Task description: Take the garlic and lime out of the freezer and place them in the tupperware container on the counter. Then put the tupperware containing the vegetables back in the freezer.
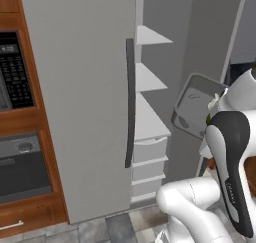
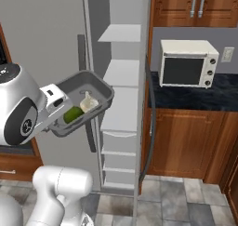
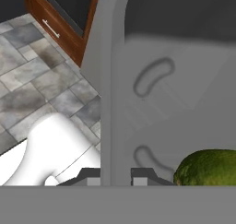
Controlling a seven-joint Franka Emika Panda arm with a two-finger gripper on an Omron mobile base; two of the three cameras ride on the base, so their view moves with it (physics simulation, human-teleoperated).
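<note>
The gripper (image 3: pixel 116 176) is clamped on the near wall of the tub (image 2: pixel 95 83), one fingertip (image 3: pixel 89 176) outside the wall and the other inside, holding it in the air in front of the open freezer (image 2: pixel 122 99). The tub sits level with the middle shelves (image 1: pixel 147 79) and tips slightly toward the arm. Inside it, the lime (image 2: pixel 73 114) lies against the near wall beside the hand, with the garlic (image 2: pixel 88 102) just next to it, toward the freezer. The freezer door (image 1: pixel 80 97) stands to the right of the shelves, its dark handle (image 1: pixel 130 102) facing the counter. To the right, a cream oven (image 2: pixel 187 63) sits on the counter (image 2: pixel 204 97) above wooden cabinets (image 2: pixel 183 143).
</note>
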